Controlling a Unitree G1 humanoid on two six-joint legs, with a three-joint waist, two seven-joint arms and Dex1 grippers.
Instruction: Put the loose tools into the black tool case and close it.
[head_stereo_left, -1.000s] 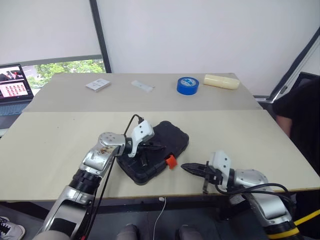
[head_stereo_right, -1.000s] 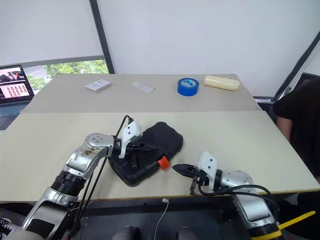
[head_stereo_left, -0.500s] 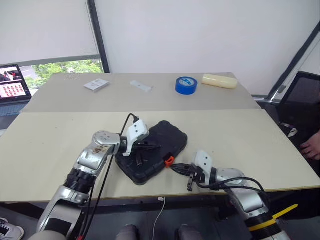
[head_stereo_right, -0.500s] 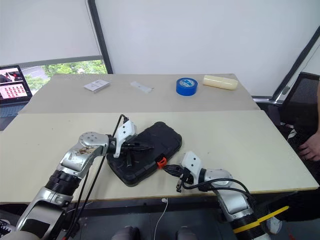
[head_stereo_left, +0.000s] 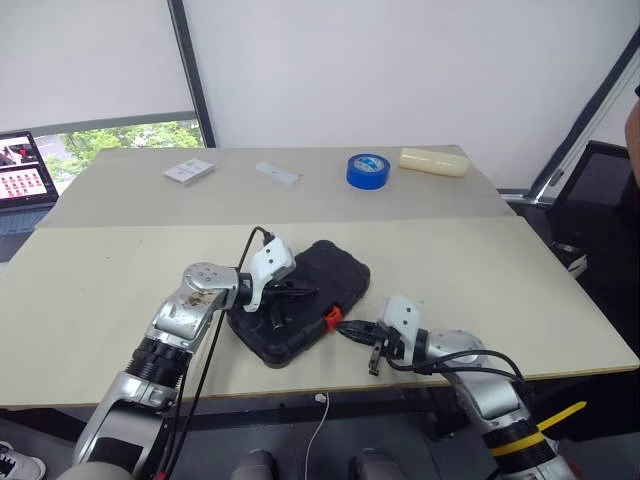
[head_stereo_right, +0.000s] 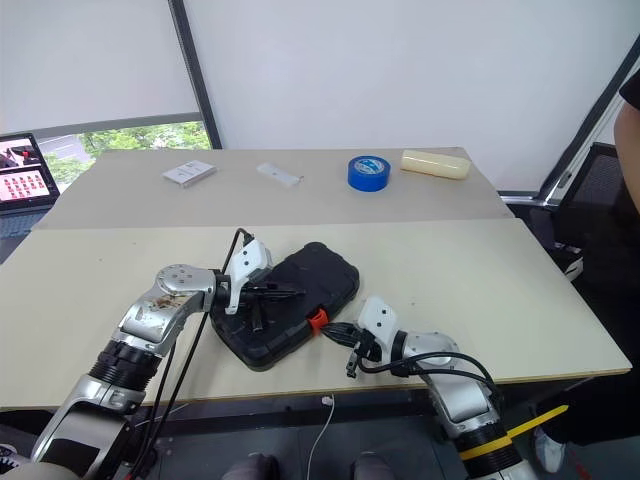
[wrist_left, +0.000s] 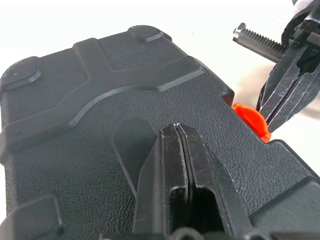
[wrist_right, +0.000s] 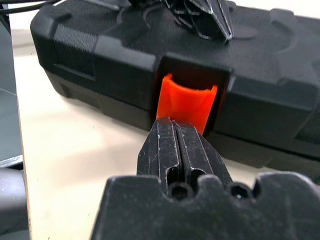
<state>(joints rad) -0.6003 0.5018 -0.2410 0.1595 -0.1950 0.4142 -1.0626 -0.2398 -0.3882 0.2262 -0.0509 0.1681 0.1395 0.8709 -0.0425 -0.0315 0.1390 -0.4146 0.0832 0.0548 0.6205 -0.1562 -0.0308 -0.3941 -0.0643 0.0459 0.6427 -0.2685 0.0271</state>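
Your right gripper (wrist_right: 176, 131) has its two fingers pressed together, tips right at the orange latch (wrist_right: 186, 102) of the black tool case (head_stereo_left: 300, 300); whether they actually touch it, you cannot quite tell. Your left gripper (wrist_left: 176, 131) is likewise pinched together with nothing between the fingers, lying on the case's lid.

The case sits low and just left of centre in the head view, on the near table (head_stereo_left: 90, 290), turned at an angle. It looks closed: a black textured shell with raised ribs and rounded feet on the lid. The latch stands in a notch on the front edge and looks flipped outward rather than snapped flat, though the angle makes that hard to judge. The case's contents are hidden under the lid, and your left arm covers its left end.

Further out, in the upper part of the frame, you can see a blue tape roll (head_stereo_left: 366, 170), a pale yellow block (head_stereo_left: 432, 161) and two small white items (head_stereo_left: 189, 170) on the far table. A laptop (head_stereo_left: 22, 165) is cut off at the left edge.
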